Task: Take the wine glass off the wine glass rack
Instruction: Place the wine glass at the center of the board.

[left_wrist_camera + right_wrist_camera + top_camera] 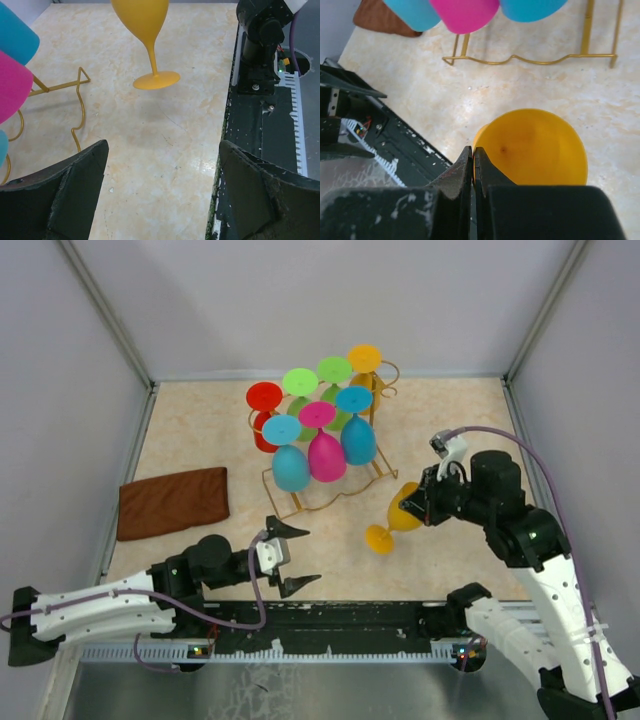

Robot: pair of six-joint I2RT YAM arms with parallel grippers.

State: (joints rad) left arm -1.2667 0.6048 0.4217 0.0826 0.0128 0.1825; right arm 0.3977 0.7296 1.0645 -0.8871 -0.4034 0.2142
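An orange-yellow wine glass point(396, 519) hangs tilted to the right of the wine glass rack point(322, 504), off its rails, with its foot well above the tabletop. My right gripper point(415, 502) is shut on the rim of its bowl. In the right wrist view the bowl point(535, 147) sits against my closed right gripper point(473, 150), and the gold rack base point(530, 60) lies beyond. My left gripper point(300, 556) stands wide open near the table's front, holding nothing. In the left wrist view the left gripper point(162, 150) faces the glass point(145, 20), and the rack wire point(80, 100) is at the left.
Several coloured glasses hang upside down on the rack, among them a blue one point(290, 468), a pink one point(326, 455) and a red one point(264, 397). A brown cloth point(173, 502) lies at the left. The black base rail point(330, 618) runs along the near edge.
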